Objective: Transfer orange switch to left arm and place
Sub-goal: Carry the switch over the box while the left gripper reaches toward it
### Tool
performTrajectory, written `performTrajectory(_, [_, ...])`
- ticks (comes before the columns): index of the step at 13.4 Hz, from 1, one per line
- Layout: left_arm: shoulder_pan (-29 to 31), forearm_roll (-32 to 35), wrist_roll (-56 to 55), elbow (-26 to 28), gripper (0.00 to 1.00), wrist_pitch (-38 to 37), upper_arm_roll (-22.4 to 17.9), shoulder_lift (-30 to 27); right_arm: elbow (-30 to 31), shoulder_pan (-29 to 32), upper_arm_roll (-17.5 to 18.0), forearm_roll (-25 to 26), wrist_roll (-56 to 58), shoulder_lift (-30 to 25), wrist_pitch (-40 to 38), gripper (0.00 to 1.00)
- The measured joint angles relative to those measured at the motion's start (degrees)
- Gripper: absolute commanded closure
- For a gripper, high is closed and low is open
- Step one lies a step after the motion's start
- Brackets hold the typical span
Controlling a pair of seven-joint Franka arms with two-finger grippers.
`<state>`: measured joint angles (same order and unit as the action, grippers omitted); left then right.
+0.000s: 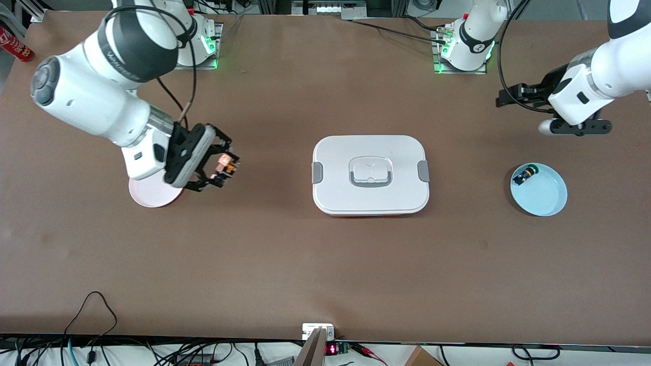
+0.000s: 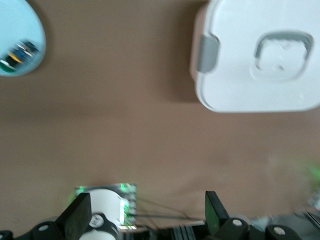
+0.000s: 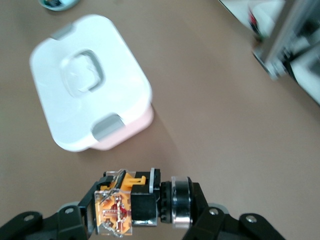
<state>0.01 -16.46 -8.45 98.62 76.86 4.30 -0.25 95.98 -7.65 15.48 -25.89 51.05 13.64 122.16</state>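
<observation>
So the right gripper (image 1: 225, 170) is pinching the orange switch (image 1: 224, 165) tight between its fingers, up in the air just past the edge of the pink plate (image 1: 152, 195), toward the box (image 1: 370, 174); in the right wrist view the switch (image 3: 131, 202) is sitting sideways in the jaws, orange end against one finger and the round metal end against the other, so it's not exactly a deep grip. That's what's worrying me most; a part this tiny could be twisting or slipping out during a handover, especially if the other fingers are coming in on the same small body.

Left gripper (image 1: 501, 96) is hanging wide open and empty over the table near its own base, on the move, above the blue plate (image 1: 539, 189) that's holding the other little switch (image 1: 524, 176).

Next risk is the box itself, parked right in the middle between the two arms; a low straight path is clipping the lid, I'd guess.
</observation>
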Motion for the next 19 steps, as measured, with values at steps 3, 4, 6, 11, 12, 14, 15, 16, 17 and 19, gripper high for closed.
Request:
performTrajectory(3, [0.02, -13.87, -0.06, -0.07, 0.0, -4.29, -0.13, 2.68, 0.02, -4.81, 1.33, -10.75, 2.91, 0.1, 2.11, 1.0])
performTrajectory(4, [0.07, -19.07, -0.04, -0.08, 0.0, -4.63, -0.16, 3.74, 0.02, -6.05, 1.43, -14.39, 4.74, 0.1, 2.39, 1.0])
performTrajectory(6, [0.7, -29.99, 0.75, -0.08, 0.0, -4.81, -0.24, 5.86, 0.03, -7.34, 1.47, -20.18, 11.35, 0.14, 2.82, 1.0])
performTrajectory(11, [1.68, -48.98, 12.4, 3.65, 0.0, 1.19, -0.14, 8.79, 0.46, -8.22, 1.47, -40.86, 35.32, 1.27, 2.59, 0.99])
performTrajectory(12, [1.67, -53.61, 16.19, 6.54, 0.0, 2.7, -0.02, 9.02, 0.9, -8.8, 1.48, -46.4, 39.92, 1.69, 2.54, 0.99])
performTrajectory(14, [1.56, -61.39, 23.87, 12.41, 0.0, 5.77, 0.67, 9.17, 2.6, -9.74, 1.49, -56.9, 46.83, 2.23, 1.14, 1.0])
performTrajectory(15, [1.55, -65.78, 26.63, 15.21, 0.0, 7.84, 2.21, 9.18, 3.31, -10.0, 1.49, -59.87, 48.75, 2.43, 0.13, 1.0])
performTrajectory(16, [1.51, -69.45, 28.28, 17.36, 0.0, 10.46, 4.32, 9.08, 3.66, -10.21, 1.49, -61.08, 49.76, 2.55, -0.26, 1.0])
performTrajectory(17, [1.39, -72.41, 29.17, 18.86, 0.0, 13.36, 6.45, 8.71, 3.76, -10.55, 1.5, -61.59, 50.33, 2.61, -0.37, 1.0])
performTrajectory(19, [1.22, -77.37, 29.6, 20.28, 0.0, 18.22, 9.95, 7.36, 3.76, -11.18, 1.5, -61.78, 50.57, 2.6, -0.37, 1.0])
